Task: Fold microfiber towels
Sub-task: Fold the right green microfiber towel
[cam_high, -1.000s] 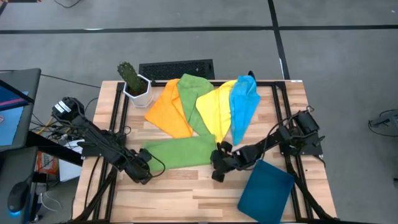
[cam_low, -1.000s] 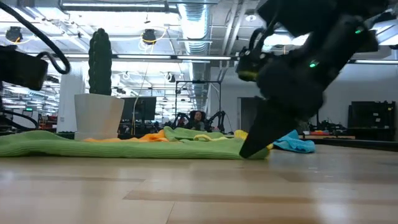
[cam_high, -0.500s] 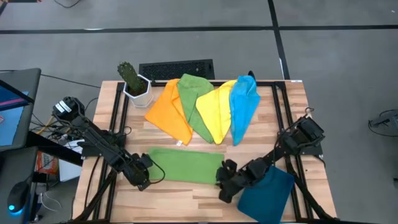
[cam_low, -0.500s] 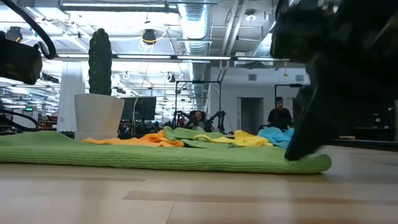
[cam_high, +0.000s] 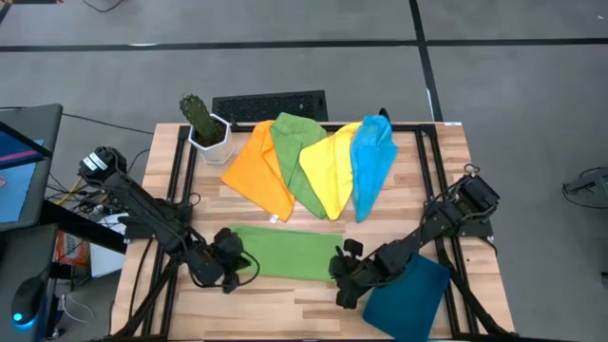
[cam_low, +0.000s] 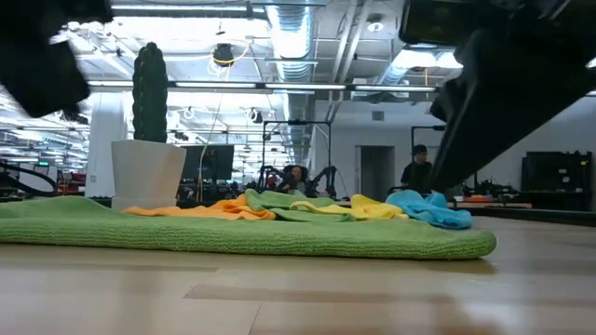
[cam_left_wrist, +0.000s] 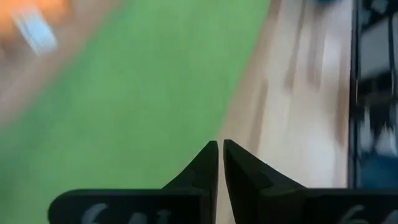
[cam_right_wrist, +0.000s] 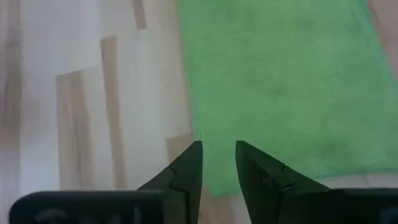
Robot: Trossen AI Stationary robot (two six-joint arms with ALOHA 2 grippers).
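A green microfiber towel lies flat on the table as a long folded band near the front edge; the low view shows it as a low green strip. My left gripper hovers shut over the towel's left end, clear of it. My right gripper hangs open above the towel's right end, with nothing between its fingers. Orange, green, yellow and blue towels lie fanned out and overlapping along the far side.
A dark teal tray lies at the near right corner, beside my right arm. A potted cactus stands at the far left, with a keyboard behind the table. Bare wood runs along the front edge.
The green towel has shifted toward the near edge, so it now lies closer to the front. My right gripper went toward the near edge with the towel's right end, then rose off it. My left gripper has risen and rolled above the left end.
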